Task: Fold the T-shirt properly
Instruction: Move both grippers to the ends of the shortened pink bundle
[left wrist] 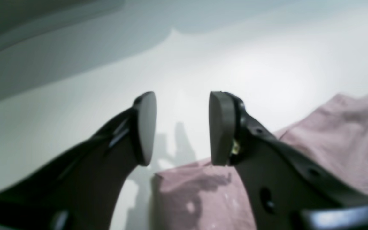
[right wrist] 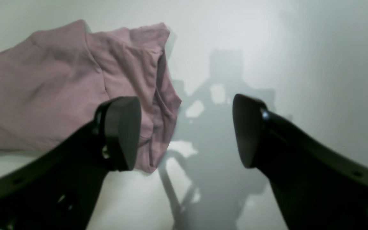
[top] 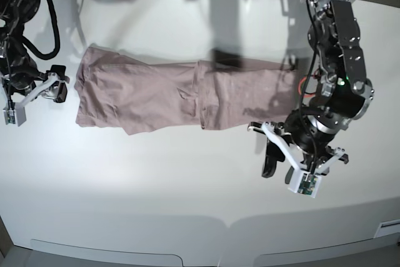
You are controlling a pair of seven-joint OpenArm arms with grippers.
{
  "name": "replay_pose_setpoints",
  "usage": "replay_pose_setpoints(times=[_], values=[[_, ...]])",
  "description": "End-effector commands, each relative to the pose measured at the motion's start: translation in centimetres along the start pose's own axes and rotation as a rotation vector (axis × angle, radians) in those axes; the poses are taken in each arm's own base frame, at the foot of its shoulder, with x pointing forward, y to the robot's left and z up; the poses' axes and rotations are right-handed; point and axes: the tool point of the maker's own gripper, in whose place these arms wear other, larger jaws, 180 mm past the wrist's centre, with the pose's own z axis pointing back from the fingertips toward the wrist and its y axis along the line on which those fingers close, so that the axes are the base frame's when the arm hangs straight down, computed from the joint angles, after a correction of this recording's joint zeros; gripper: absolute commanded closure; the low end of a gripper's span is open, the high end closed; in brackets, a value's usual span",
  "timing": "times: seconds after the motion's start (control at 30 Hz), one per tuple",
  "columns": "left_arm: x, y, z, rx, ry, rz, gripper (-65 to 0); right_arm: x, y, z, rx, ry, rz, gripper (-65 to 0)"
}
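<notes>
The mauve-pink T-shirt (top: 181, 95) lies flat across the table as a long, narrow strip, with a fold line near its middle. My left gripper (left wrist: 182, 127) is open with nothing between its pads, and it hovers just off one end of the T-shirt (left wrist: 331, 140). In the base view this left gripper (top: 278, 154) sits in front of the strip's right end. My right gripper (right wrist: 187, 131) is wide open and holds nothing, with the T-shirt (right wrist: 59, 86) beside its left finger. In the base view the right gripper (top: 56, 84) stands just off the strip's left end.
The white table (top: 187, 186) carries the cloth. Its rounded front edge runs along the bottom of the base view. Dark cables (top: 44, 23) hang by the right arm at the far left, and dark equipment lines the back edge.
</notes>
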Motion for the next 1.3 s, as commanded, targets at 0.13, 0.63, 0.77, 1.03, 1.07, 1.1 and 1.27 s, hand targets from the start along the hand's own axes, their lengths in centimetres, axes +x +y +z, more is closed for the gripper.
replay_pose_setpoints(times=[0.13,0.63,0.77,1.03,1.07,1.1,1.27], values=[[3.3,-0.2,1.1,-0.003,-0.113,-0.012,-26.9,0.6,-1.4,-0.9,-0.014,-0.041,-0.076,-44.8],[3.2,-0.2,1.1,-0.003,-0.105,-0.012,-26.9,-4.0,1.8,-7.8,0.338,0.142,-0.31,-44.8],[3.0,-0.2,1.1,-0.004,-0.095,-0.012,-26.9,-4.4,2.9,-7.9,0.408,0.142,-0.338,-44.8],[-1.4,-3.0,1.9,-0.119,0.011,0.098,-26.9,-3.5,4.8,-6.9,0.537,0.12,-0.35,-44.8],[-1.8,-3.1,2.0,-0.12,0.021,0.102,-26.9,-3.5,4.9,-6.9,0.542,0.116,-0.352,-44.7],[-2.2,-3.1,2.1,-0.121,0.031,0.104,-26.9,-3.3,5.0,-6.8,0.549,0.109,-0.356,-44.7],[-2.8,-3.2,2.1,-0.122,0.056,0.107,-26.9,-2.5,5.2,-6.7,0.57,0.082,-0.366,-44.5]])
